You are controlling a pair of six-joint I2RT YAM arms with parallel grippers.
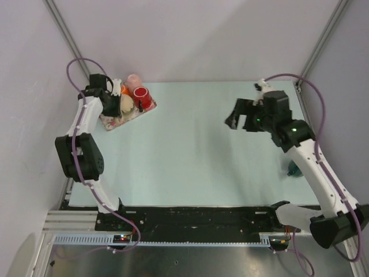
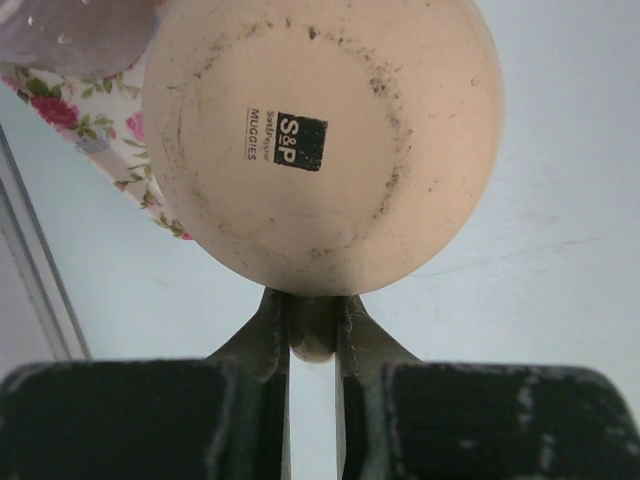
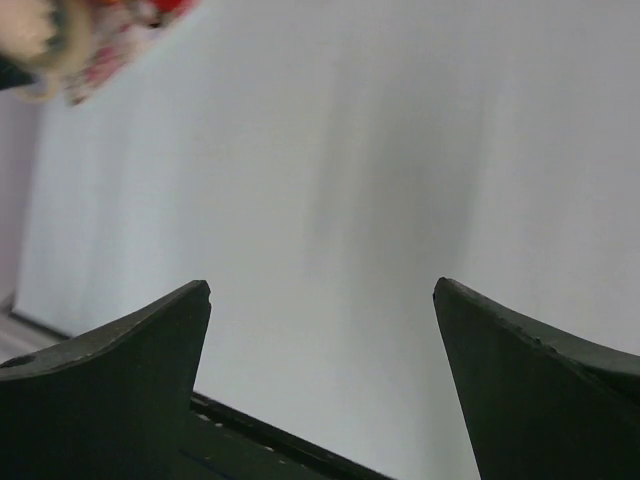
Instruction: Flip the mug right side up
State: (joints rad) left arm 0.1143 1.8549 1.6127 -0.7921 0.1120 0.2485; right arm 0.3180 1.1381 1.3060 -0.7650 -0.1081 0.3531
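L jaws (image 2: 312, 312) nearly shut, pinched on a small cream bit sticking out at the edge of the cream ceramic mug (image 2: 320, 140); handle or rim, can't tell from the wrist cam. The mug's round base faces my L wrist cam square on, w/ black S&P stamp and scuffed ring visible, so it's not right side up yet. Mug sits over the floral-print tray (image 2: 70, 105) at far-left corner of the pale blue-green table (image 1: 202, 156); can't tell if it's touching the tray or lifted. From the top cam, the mug is just beside the red plastic cup (image 1: 142, 97), w/ a pale pink cup (image 1: 133, 79) behind it and sth orange (image 1: 123, 90) next to my L fingers, too small to ID. R jaws (image 3: 322, 285) wide open, holding nothing, only bare table between the fingers; hovering over right-centre of the table, well apart from the tray. Small teal obj (image 1: 293, 169) near the right edge, partly hidden by my R arm.
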